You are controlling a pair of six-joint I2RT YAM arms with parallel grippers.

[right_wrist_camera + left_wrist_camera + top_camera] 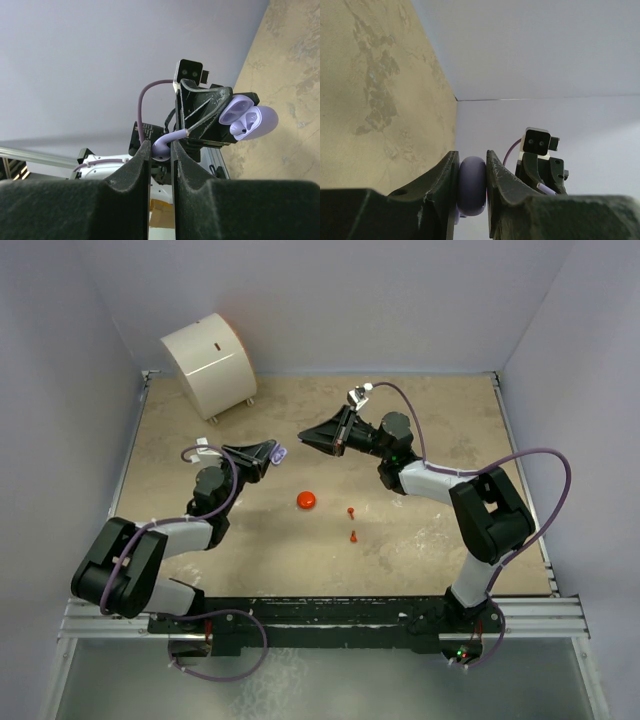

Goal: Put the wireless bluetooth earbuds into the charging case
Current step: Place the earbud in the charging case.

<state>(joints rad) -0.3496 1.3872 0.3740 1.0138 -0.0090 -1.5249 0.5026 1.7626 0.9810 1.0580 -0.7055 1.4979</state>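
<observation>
Lilac charging case [248, 120], lid open, sits clamped edge-on in L gripper [270, 453], held off the table [430, 420]; contents can't be made out. R gripper [161, 150], facing L and just apart, is closed on a lilac earbud [170, 138] near the case mouth. Red-orange earbuds [351, 511] [354, 535] lie loose beside red round case [307, 500], apart from both grippers.
</observation>
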